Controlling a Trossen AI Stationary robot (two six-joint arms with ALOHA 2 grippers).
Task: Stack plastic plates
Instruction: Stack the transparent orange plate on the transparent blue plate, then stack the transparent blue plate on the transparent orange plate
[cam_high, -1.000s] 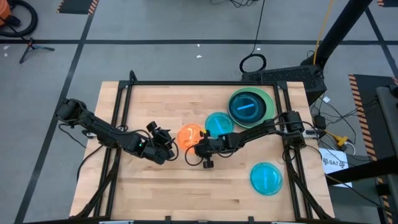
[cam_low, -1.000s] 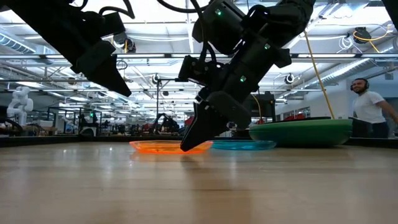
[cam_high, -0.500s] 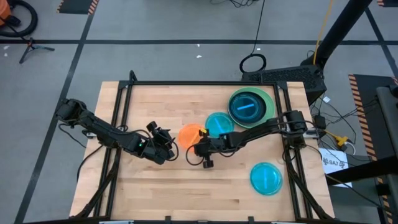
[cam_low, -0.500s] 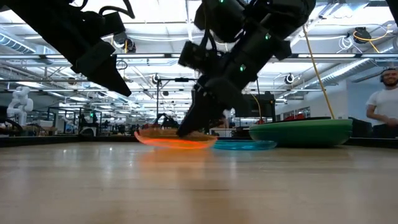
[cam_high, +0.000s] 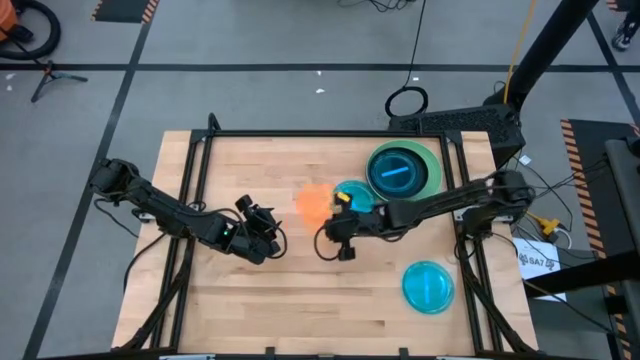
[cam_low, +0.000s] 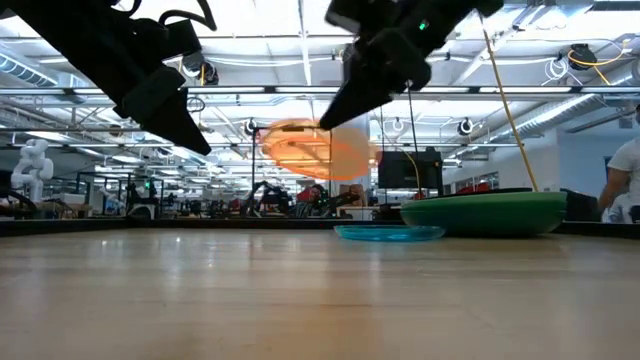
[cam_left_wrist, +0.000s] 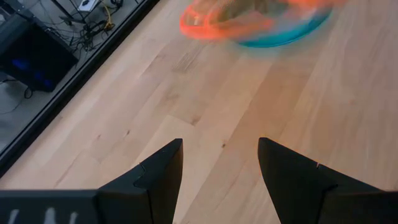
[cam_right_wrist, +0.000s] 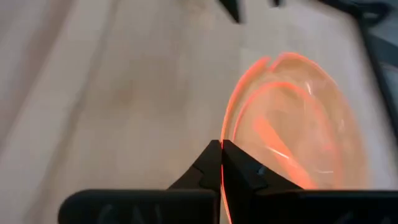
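The small translucent orange plate (cam_high: 312, 200) (cam_low: 315, 150) (cam_right_wrist: 298, 124) is in the air, tilted, above the table's middle. My right gripper (cam_high: 327, 213) (cam_low: 328, 120) (cam_right_wrist: 221, 152) is shut on its rim. A cyan-blue plate (cam_high: 355, 197) (cam_low: 390, 233) lies flat just right of it. A blue plate sits in the stacked mint green and dark green plates (cam_high: 402, 172) (cam_low: 485, 212) at the far right. Another cyan-blue plate (cam_high: 428, 287) lies near right. My left gripper (cam_high: 268, 232) (cam_left_wrist: 221, 168) hovers open, left of the orange plate (cam_left_wrist: 242, 18). My right gripper pinches the orange plate's rim (cam_right_wrist: 222, 134) between its two fingers, on the edge nearest the gripper. The fingers slant down from the table's right. The plate is lifted clear of the table and hangs tilted beyond the fingertips.
Bare wood lies at the table's left and near sides (cam_high: 300, 300). A black frame (cam_high: 300, 133) runs along the table's edges. A person (cam_low: 625, 180) stands in the room beyond the table's right end.
My right gripper has risen and drawn a little toward the table's far right, keeping its hold. The orange plate, flat on the table a second ago, first tipped up at one edge and now hangs clear of the table, tilted.
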